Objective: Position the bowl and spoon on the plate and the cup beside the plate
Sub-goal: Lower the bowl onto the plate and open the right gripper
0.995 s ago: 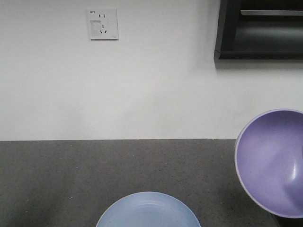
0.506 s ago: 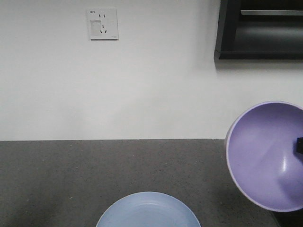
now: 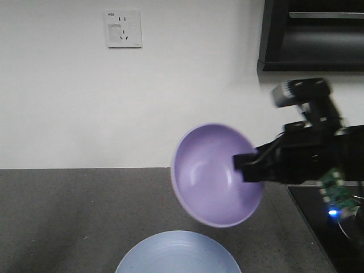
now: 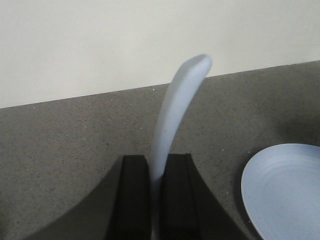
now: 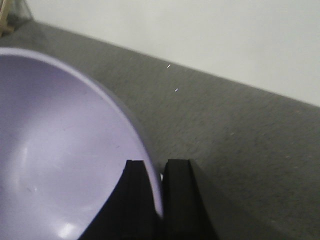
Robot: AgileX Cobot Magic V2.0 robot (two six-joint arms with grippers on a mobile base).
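The bowl [image 3: 210, 170] hangs in the air, tipped on its side so that its hollow faces the front camera. In that view it sits above the far edge of the plate [image 3: 179, 253] and a little to the right, clear of it and of the surface [image 3: 68, 210]. The right hand [image 5: 159, 175] is clenched on the bowl's rim: the wrist view shows one black finger [image 5: 136, 200] inside the bowl and the other outside, with the thin lavender edge pinched between them. From the front, the right arm reaches in from the right side, with a green board and a blue light on it.

The left hand [image 4: 155, 170] grasps the spoon [image 4: 172, 115], whose lower end is squeezed between the two black fingers while the rest rises upward in a slight curve and leans right. It is held above the surface, with the plate lying flat to its right.

Behind the surface stands a white wall [image 3: 170, 85] with a socket [image 3: 123, 28] high on the left and a dark shelf [image 3: 313, 40] at the upper right.
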